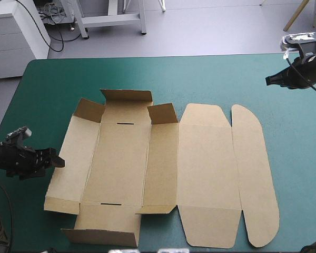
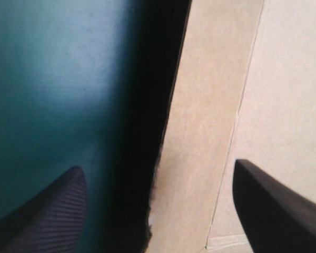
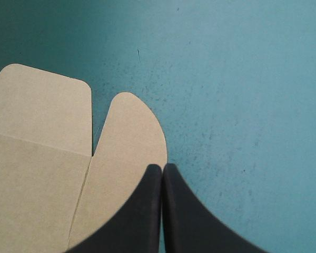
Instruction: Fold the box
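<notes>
The brown box (image 1: 121, 163) lies opened out on the teal-green worktop (image 1: 210, 79), its side panel (image 1: 73, 158) running long-edge-on just ahead of the left gripper (image 1: 57, 159), spread wide and clearly nearer, while the right gripper (image 1: 269, 80), pressed together, hangs well off past the lid flap (image 1: 255, 174).

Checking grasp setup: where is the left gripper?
High view: the left gripper sits at the left side of the table, at the left edge of the box; its wrist view shows that edge between its open fingers.
</notes>
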`<state>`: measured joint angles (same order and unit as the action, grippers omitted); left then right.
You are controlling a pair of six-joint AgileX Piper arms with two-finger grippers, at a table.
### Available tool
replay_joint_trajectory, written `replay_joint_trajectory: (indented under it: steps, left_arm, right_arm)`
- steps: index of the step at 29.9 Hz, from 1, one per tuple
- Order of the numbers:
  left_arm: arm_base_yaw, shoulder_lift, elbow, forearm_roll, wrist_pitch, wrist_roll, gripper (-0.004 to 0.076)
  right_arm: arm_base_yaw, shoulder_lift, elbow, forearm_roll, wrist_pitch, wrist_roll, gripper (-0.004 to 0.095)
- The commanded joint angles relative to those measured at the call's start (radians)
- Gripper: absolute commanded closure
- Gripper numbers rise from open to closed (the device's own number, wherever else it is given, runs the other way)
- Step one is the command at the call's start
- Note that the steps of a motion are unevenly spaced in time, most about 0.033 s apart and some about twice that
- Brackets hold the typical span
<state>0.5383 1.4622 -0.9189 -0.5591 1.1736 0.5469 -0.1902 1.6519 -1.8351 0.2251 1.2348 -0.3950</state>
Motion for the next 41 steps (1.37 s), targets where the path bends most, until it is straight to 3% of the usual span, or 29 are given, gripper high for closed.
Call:
replay_joint_trajectory:
  steps: [1,14,19,27,31,40,41]
  left_arm:
    - [0.000,-0.030,0.023,-0.056,0.004,0.014,0.0177]
    - [-0.153,-0.030,0.100,-0.069,-0.023,0.035,0.0178]
    - [-0.204,-0.030,0.100,-0.106,-0.102,0.094,0.0178]
    - [-0.207,0.019,0.098,-0.102,-0.073,0.094,0.0196]
    - [-0.207,0.021,0.098,-0.106,-0.154,0.094,0.0318]
    - [-0.207,0.021,0.096,-0.118,-0.200,0.094,0.0736]
    - [-0.207,0.021,0.096,-0.131,-0.190,0.094,0.0731]
  right_arm:
    - [-0.009,-0.051,-0.029,0.023,-0.035,-0.011,0.0927]
    - [-0.009,-0.051,-0.029,0.058,-0.039,-0.020,0.0927]
    - [-0.009,-0.051,-0.029,0.075,-0.039,-0.032,0.0927]
    - [-0.009,-0.051,-0.029,0.075,-0.039,-0.032,0.0927]
    - [-0.009,-0.051,-0.029,0.075,-0.039,-0.032,0.0927]
    - [-0.009,-0.051,-0.029,0.075,-0.037,-0.032,0.0927]
    - [-0.009,-0.051,-0.029,0.075,-0.037,-0.032,0.0927]
